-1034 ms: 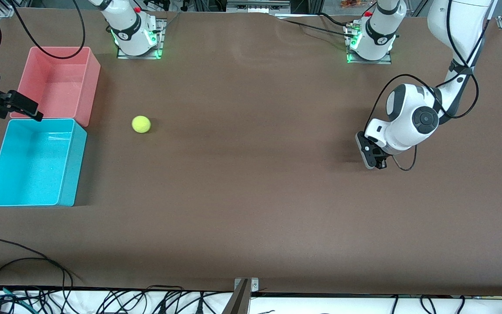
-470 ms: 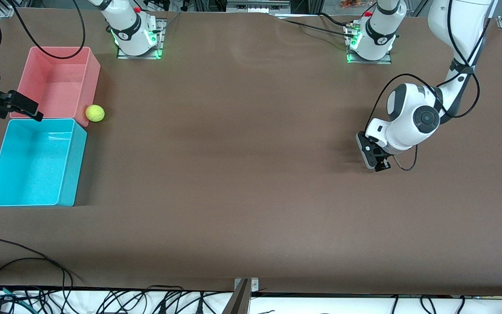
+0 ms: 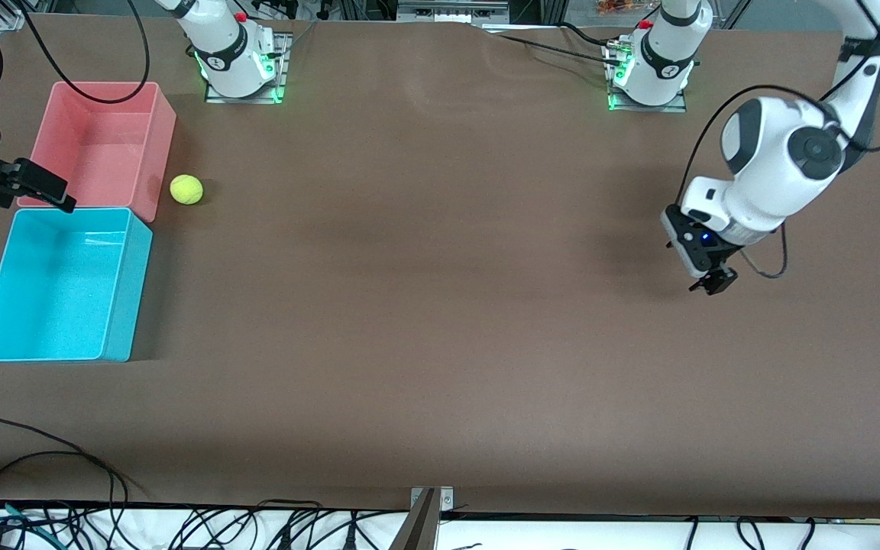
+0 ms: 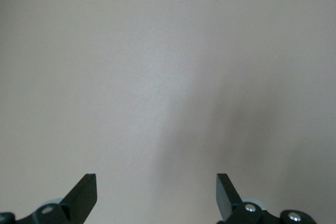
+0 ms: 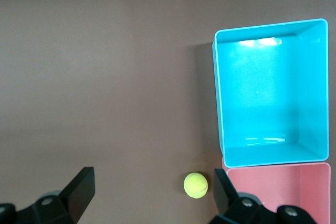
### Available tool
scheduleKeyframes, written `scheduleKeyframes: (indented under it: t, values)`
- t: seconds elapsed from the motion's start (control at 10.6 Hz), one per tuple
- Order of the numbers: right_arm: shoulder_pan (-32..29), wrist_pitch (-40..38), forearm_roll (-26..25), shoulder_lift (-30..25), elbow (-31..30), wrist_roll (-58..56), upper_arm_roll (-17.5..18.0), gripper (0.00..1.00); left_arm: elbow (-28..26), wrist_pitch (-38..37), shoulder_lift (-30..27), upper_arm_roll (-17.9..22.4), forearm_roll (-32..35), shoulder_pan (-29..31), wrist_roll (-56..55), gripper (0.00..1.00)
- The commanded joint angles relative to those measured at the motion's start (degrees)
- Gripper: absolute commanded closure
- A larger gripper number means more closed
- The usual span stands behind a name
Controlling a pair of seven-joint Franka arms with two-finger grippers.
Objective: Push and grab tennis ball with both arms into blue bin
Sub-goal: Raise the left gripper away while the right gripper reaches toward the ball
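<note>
The tennis ball (image 3: 186,189) lies on the brown table beside the pink bin (image 3: 104,145), close to its wall but apart from it. The blue bin (image 3: 58,290) stands empty, next to the pink bin and nearer the front camera. My right gripper (image 3: 43,187) hangs high over the seam between the two bins, fingers wide open and empty. In the right wrist view its gripper (image 5: 152,187) frames the ball (image 5: 196,185), the blue bin (image 5: 216,98) and the pink bin (image 5: 273,187). My left gripper (image 3: 709,283) is open and empty over bare table at the left arm's end; the left wrist view (image 4: 156,190) shows only table.
Both arm bases (image 3: 237,65) (image 3: 650,69) glow green along the table's edge farthest from the front camera. Cables (image 3: 43,458) trail along the edge nearest that camera.
The ball rolled toward the right arm's end, reached the pink bin's wall, then bounced slightly back. My left arm rose and drew back toward its own end. The right gripper stayed still.
</note>
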Motion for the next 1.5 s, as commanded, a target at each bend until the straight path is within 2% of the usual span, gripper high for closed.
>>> scheduleKeyframes:
  t: [0.0,0.19,0.56,0.75,1.13,1.41]
  values:
    - [-0.36,-1.09,-0.11,0.38,1.17,-0.67,0.35,0.00,-0.83,-0.17,-3.15,-0.31,0.05,2.54,0.11,0.00]
    - [-0.28,-1.26,-0.28,0.38,1.08,-0.58,0.35,0.00,1.80,-1.04,-3.59,-0.22,0.13,4.04,0.38,0.00]
    - [-0.36,-2.67,-1.50,0.73,-0.84,-5.30,0.27,0.00,12.95,-16.83,-4.82,0.39,0.66,3.87,0.11,0.00]
    - [-0.45,-5.03,-2.83,0.99,-1.64,-14.68,0.27,0.00,19.27,-25.26,-5.27,1.97,0.66,3.51,0.11,0.00]
    - [-0.36,-4.17,-3.09,2.66,-3.39,-34.98,0.27,0.00,30.27,-39.16,-5.79,2.76,0.66,3.51,-0.06,0.00]
    - [-0.36,-2.06,-3.62,2.14,-7.61,-48.98,0.35,0.00,30.47,-42.08,-10.26,6.44,0.66,0.02,-6.97,0.00]
